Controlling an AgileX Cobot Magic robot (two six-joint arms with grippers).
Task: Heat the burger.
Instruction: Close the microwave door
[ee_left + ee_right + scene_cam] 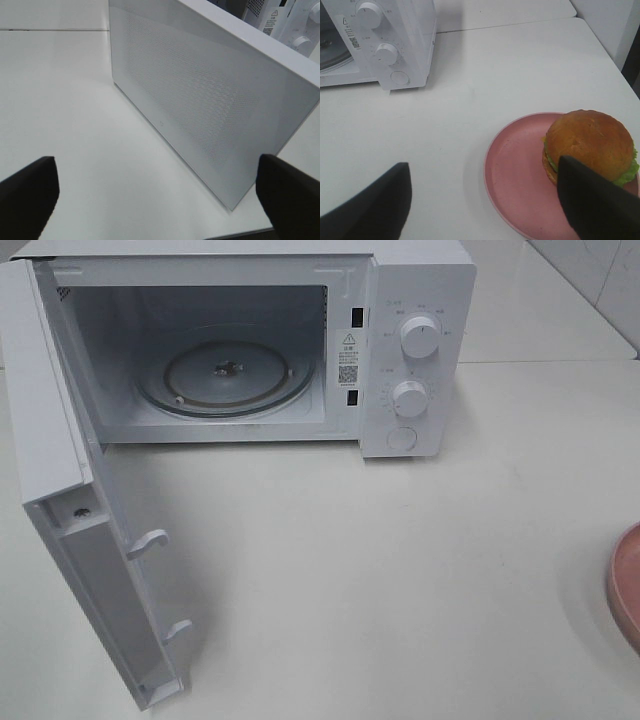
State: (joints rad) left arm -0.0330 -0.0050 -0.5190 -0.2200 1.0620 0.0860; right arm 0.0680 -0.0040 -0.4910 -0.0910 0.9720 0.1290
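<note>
Right claw (482,200) gapes beside glossy golden-brown burger (589,145) with green lettuce frill

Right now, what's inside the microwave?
Inside the microwave only the round glass turntable shows. The burger sits outside on the pink plate. The open door hides no part of the inside.

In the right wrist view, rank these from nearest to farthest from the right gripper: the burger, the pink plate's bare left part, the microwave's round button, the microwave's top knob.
1. The burger, right beside one of the right gripper fingers.
2. The pink plate, its bare part between the fingers.
3. The round button, low on the microwave panel.
4. The top knob, farthest.
</note>
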